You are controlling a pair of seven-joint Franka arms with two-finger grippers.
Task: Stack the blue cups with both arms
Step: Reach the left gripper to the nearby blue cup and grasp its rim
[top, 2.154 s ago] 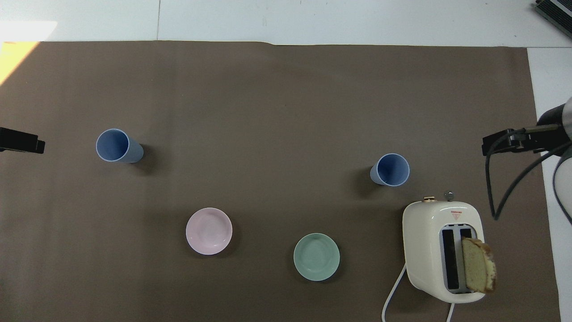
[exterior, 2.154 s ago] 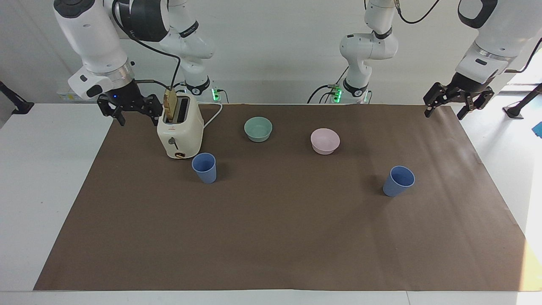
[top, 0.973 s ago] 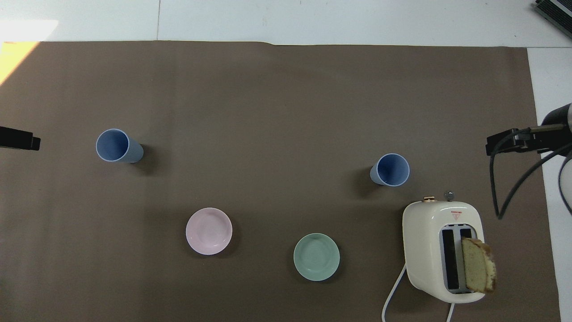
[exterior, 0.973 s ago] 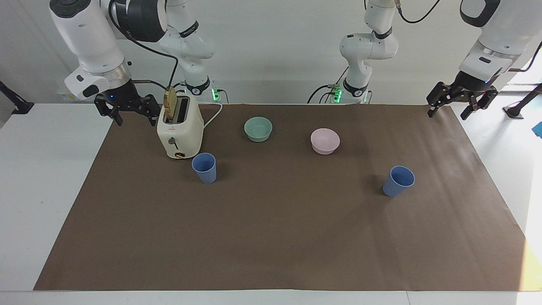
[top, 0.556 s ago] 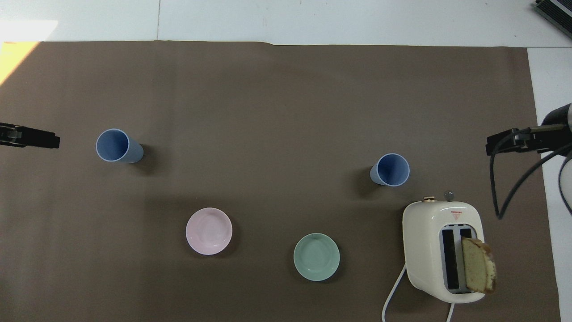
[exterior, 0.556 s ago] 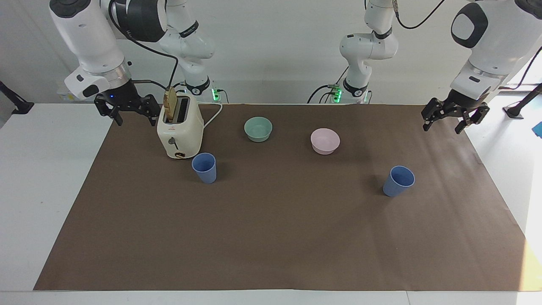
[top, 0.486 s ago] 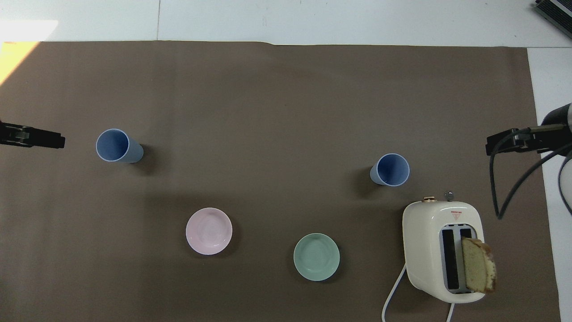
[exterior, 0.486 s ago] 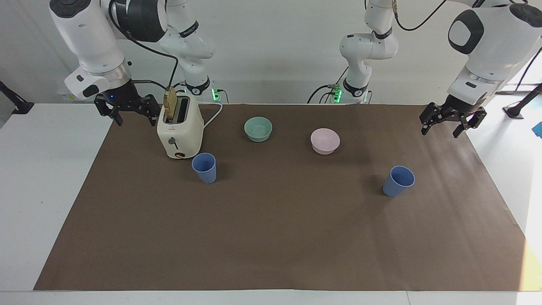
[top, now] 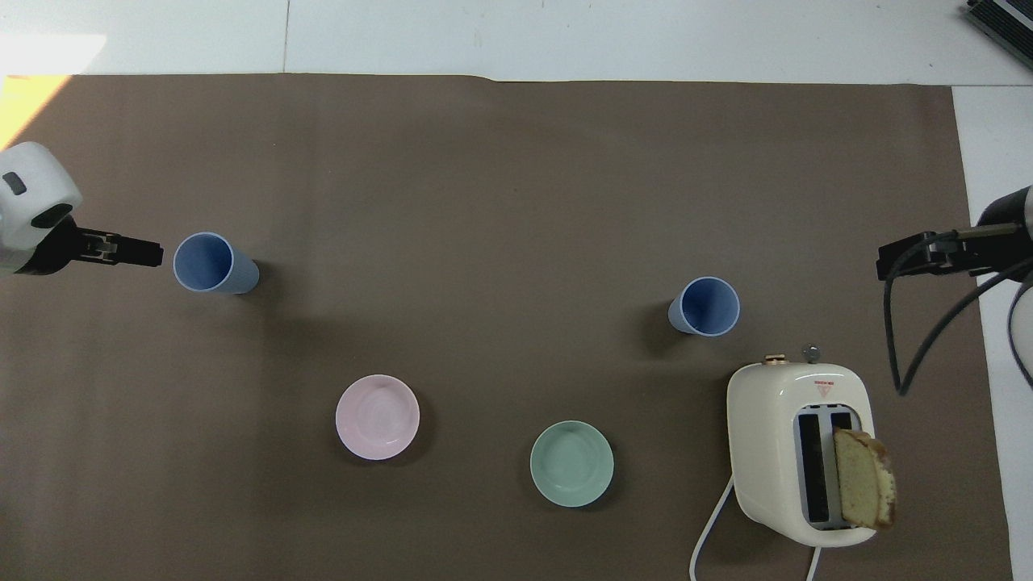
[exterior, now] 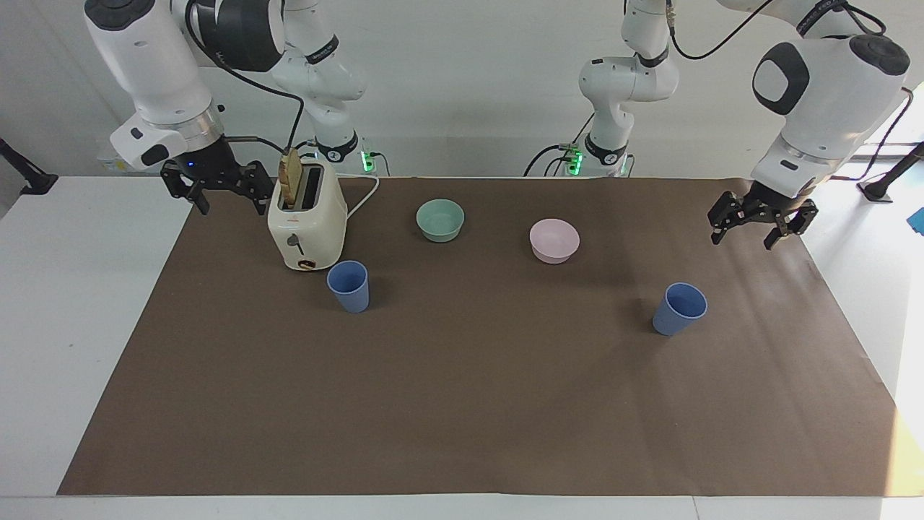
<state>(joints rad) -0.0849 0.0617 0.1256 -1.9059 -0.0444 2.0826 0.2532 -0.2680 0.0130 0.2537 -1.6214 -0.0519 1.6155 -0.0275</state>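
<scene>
two blue cups stand upright and well apart on the brown mat [exterior: 462, 404], mouths up and unstacked. one blue cup [exterior: 679, 308] stands toward the left arm's end of the table, farther from the robots than the pink bowl [exterior: 554, 240]; in the overhead view the same cup [top: 211, 263] shows its open mouth. the other blue cup [exterior: 349, 286] stands toward the right arm's end, just beside the toaster [exterior: 306, 227] and farther from the robots than it; the overhead view shows it [top: 707, 307] apart from the toaster [top: 799, 452].

the left gripper [exterior: 753, 229] hangs in the air over the mat near its edge at the left arm's end, its jaws spread and empty, clear of the nearby cup; in the overhead view the left gripper [top: 133, 252] points toward that cup without touching it. the right gripper [exterior: 222, 196] hangs over the mat's edge beside the toaster, jaws likewise spread and holding nothing; the overhead view shows the right gripper [top: 912, 260] well apart from its nearer cup.

a slice of bread [exterior: 290, 180] stands in one toaster slot, also seen from above [top: 863, 489]. the green bowl [exterior: 440, 219] sits between the toaster and the pink bowl, both bowls nearer to the robots than the cups. from above, the green bowl [top: 571, 464] and the pink bowl [top: 377, 417] lie apart.
</scene>
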